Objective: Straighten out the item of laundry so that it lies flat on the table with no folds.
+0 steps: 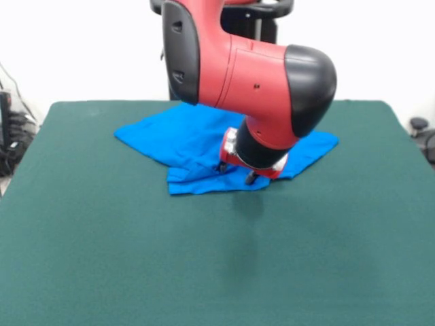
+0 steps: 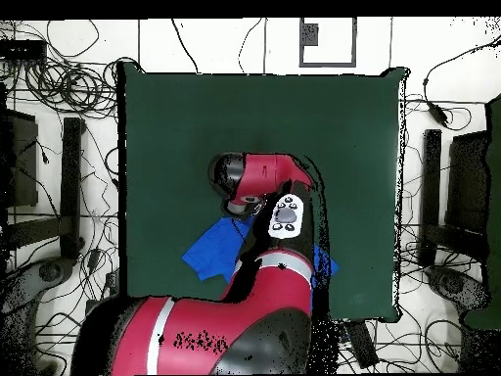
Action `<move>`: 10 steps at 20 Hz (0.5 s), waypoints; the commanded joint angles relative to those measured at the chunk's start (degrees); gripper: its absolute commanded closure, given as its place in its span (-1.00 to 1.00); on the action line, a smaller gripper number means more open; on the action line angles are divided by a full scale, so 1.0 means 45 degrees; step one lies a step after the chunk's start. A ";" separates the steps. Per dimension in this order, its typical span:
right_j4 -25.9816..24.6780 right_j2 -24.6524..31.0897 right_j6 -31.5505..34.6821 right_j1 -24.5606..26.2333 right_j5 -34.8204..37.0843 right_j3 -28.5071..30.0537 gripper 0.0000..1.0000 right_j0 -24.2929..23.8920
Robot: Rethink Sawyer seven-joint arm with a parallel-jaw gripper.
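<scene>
Blue T-shirt [image 1: 183, 139] rumpled, lower edge folded over, on green table [image 1: 102, 251].

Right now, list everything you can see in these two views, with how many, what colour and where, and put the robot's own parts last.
T-shirt: one, bright blue, on the half of the table nearer the robot, rumpled with a folded layer along its front edge, partly hidden under the arm.
Table: one, dark green top, filling most of the front view.
Cables: many, black, on the white floor around the table in the overhead view.
Arm: one, red and black, reaching down over the shirt.
Pincer: one, dark tips below a red and black wrist, at the shirt's front edge; the fingers look spread, with nothing between them.
</scene>
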 commanded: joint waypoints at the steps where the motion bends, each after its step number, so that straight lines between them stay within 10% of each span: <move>1: -0.0176 0.1650 -0.0440 0.0254 0.1105 -0.0717 -1.00 0.0298; 10: 0.0023 0.1450 -0.0034 -0.0169 0.2010 -0.0920 -1.00 0.0380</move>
